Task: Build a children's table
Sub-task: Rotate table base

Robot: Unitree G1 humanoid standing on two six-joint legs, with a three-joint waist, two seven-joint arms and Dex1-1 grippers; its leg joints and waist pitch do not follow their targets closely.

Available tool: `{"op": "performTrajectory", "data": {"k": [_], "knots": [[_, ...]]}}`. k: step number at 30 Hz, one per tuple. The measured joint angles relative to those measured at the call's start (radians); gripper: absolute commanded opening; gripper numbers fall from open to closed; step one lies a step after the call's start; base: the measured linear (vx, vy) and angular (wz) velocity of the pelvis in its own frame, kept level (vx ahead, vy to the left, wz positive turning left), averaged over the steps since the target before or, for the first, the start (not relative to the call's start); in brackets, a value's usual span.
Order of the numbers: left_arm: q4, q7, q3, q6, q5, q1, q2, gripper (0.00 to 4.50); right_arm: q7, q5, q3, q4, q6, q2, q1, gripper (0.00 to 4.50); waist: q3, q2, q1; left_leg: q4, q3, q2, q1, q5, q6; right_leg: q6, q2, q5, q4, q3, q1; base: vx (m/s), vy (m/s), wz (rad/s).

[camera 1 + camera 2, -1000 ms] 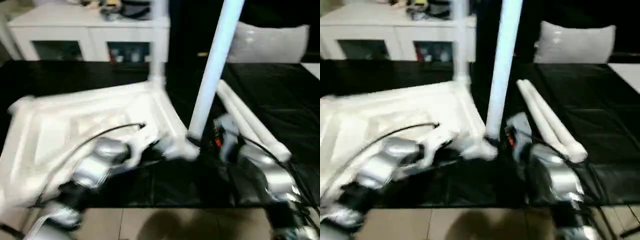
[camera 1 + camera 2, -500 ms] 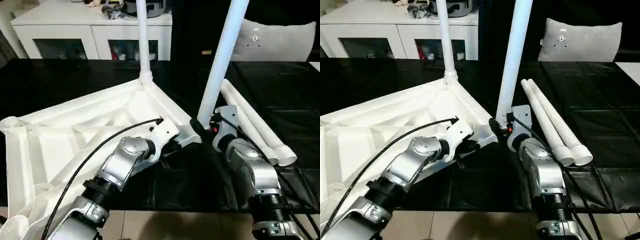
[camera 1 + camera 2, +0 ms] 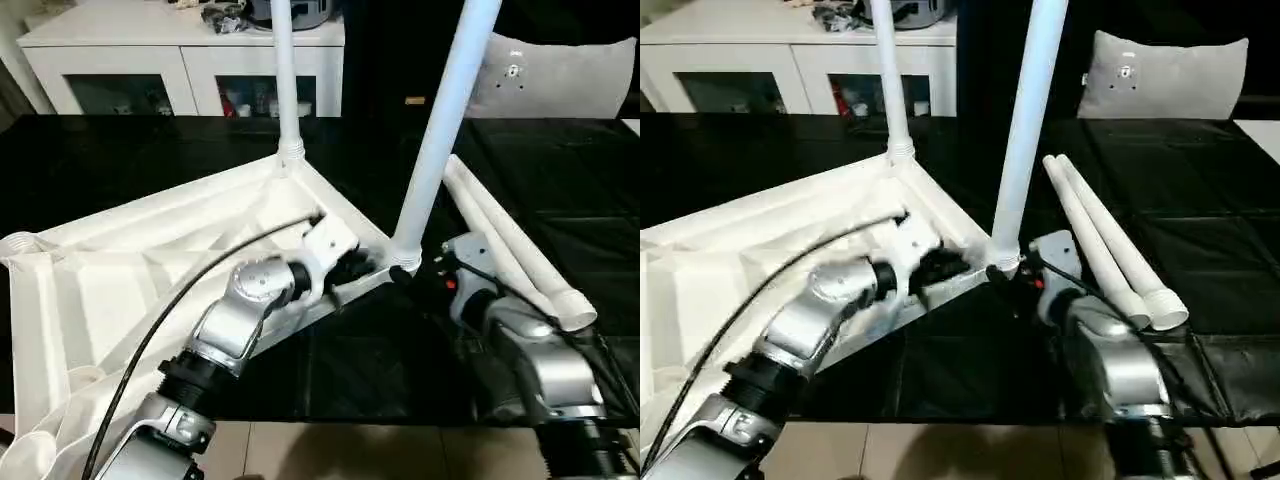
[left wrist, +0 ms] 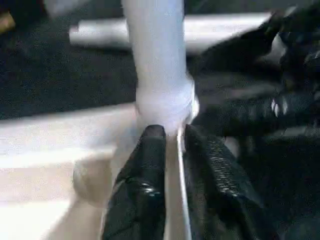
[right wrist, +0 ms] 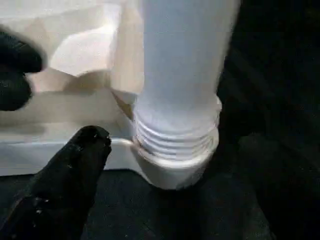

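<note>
- While the tabletop (image 3: 150, 270) is lying upside down on the black table (image 3: 560, 180), ribbed side up, two legs are standing in its sockets in the head views: the far leg (image 3: 284, 70) at the far corner, the near leg (image 3: 440, 120) at the right corner. Two spare legs (image 3: 510, 245) are lying side by side, right of the tabletop. A white cabinet (image 3: 180, 60) is sitting at the far edge.
- In the left wrist view, the left gripper (image 4: 172, 132) is moving just above the tabletop's rim just beside the near leg's base, fingers (image 4: 150, 150) nearly together with a thin edge running between them; whether they are pinching it, I cannot tell.
- In the right wrist view, the right gripper's fingers (image 5: 75, 165) are standing wide apart, holding nothing, around the near leg's threaded base, where threads are showing above the socket (image 5: 175, 170).
- Judging progress: roughly halfway; two legs are waiting, and the near leg may be needing further screwing.
</note>
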Motion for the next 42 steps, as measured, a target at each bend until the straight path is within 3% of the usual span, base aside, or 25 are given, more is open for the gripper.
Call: {"op": "performTrajectory", "data": {"k": [6,11,17,21,27,31,33,37,42], "knots": [[-0.122,-0.019,0.032,0.065,-0.017,0.086,0.077,1.11,0.204,0.091,0.025,-0.096,0.035,-0.09,0.043,4.5,0.0,0.0,0.002,0.001,0.0,0.001,0.0,-0.001,0.001,0.004,0.001,-0.004,0.001,-0.001,0.0,0.0,0.0,0.0],[-0.225,-0.02,0.075,0.144,-0.013,0.133,0.189,1.11,0.359,0.164,0.047,-0.095,0.017,-0.119,-0.004,4.5,0.0,0.0,-0.003,0.002,0.0,0.001,0.002,0.0,0.001,0.003,0.001,-0.003,0.001,-0.001,0.001,0.0,0.0,0.0],[-0.248,-0.015,0.118,0.206,-0.007,0.17,0.236,1.11,0.352,0.111,0.057,0.135,-0.094,-0.098,-0.14,4.5,0.001,-0.002,0.002,0.009,-0.001,0.001,0.002,-0.001,0.001,-0.001,0.0,0.0,0.003,-0.001,0.0,0.0,0.0,0.0],[-0.289,0.014,0.138,0.244,-0.005,0.17,0.252,1.11,0.201,0.066,0.023,0.402,-0.239,-0.03,-0.292,4.5,0.003,-0.005,0.004,0.011,-0.001,0.001,0.001,0.0,0.001,-0.003,0.0,0.002,0.004,-0.001,-0.001,0.0,0.0,0.0],[-0.327,0.064,0.155,0.295,0.006,0.197,0.255,1.11,0.056,0.033,-0.001,0.524,-0.336,0.003,-0.339,4.5,0.004,-0.017,0.01,0.011,-0.001,0.001,-0.001,-0.001,0.002,-0.004,0.0,0.003,0.003,-0.001,-0.001,0.0,0.0,0.0],[-0.329,0.112,0.168,0.327,0.04,0.2,0.274,1.11,0.081,0.027,0.01,0.498,-0.312,0.022,-0.299,4.5,0.008,-0.025,0.006,0.011,-0.001,0.002,-0.001,-0.001,0.001,-0.004,0.001,0.003,0.004,-0.001,-0.001,0.0,0.0,0.0],[-0.329,0.137,0.187,0.353,0.056,0.2,0.296,1.11,0.133,0.026,0.056,0.453,-0.279,0.027,-0.245,4.5,0.009,-0.027,0.006,0.011,-0.001,0.003,-0.001,-0.001,0.001,-0.004,0.001,0.003,0.004,-0.001,-0.001,0.0,0.0,0.0],[-0.326,0.18,0.209,0.392,0.086,0.193,0.335,0.86,0.166,0.022,0.122,0.414,-0.226,0.033,-0.195,4.5,0.009,-0.027,0.003,0.011,-0.001,0.003,-0.001,-0.001,0.001,-0.005,0.001,0.003,0.004,-0.001,-0.001,0.0,0.0,0.0],[-0.27,0.253,0.263,0.442,0.157,0.179,0.421,0.42,0.149,0.002,0.145,0.32,-0.14,0.031,-0.161,4.5,0.009,-0.027,0.003,0.011,-0.001,0.003,0.001,-0.001,0.001,-0.001,0.002,0.002,0.004,-0.001,-0.001,0.0,0.0,0.0]]}}
